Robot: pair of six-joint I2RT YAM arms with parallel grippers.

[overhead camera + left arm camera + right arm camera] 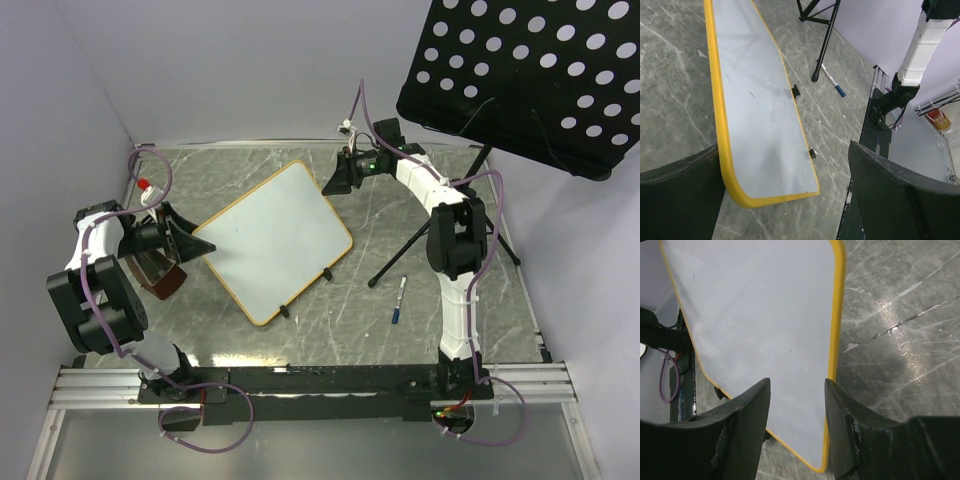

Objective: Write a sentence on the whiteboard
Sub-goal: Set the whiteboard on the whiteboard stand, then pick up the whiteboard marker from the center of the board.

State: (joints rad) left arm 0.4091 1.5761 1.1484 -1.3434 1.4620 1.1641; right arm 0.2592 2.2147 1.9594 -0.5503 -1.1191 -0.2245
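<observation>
My left arm (98,300) and right arm (456,300) alternate white shells with black joint blocks, with a thin purple cable (662,380) strapped along each. My left pincer (186,240) and right pincer (337,178) end in broad matte-black fingers (740,435), scuffed pale at the edges.

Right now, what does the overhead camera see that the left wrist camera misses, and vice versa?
Only the overhead view shows the black perforated music-stand panel and the left arm itself. Only the left wrist view shows the left fingers close up, spread wide either side of a corner of the whiteboard. Both show that whiteboard with no writing readable, the blue-capped marker on the table, and the stand's legs.
</observation>
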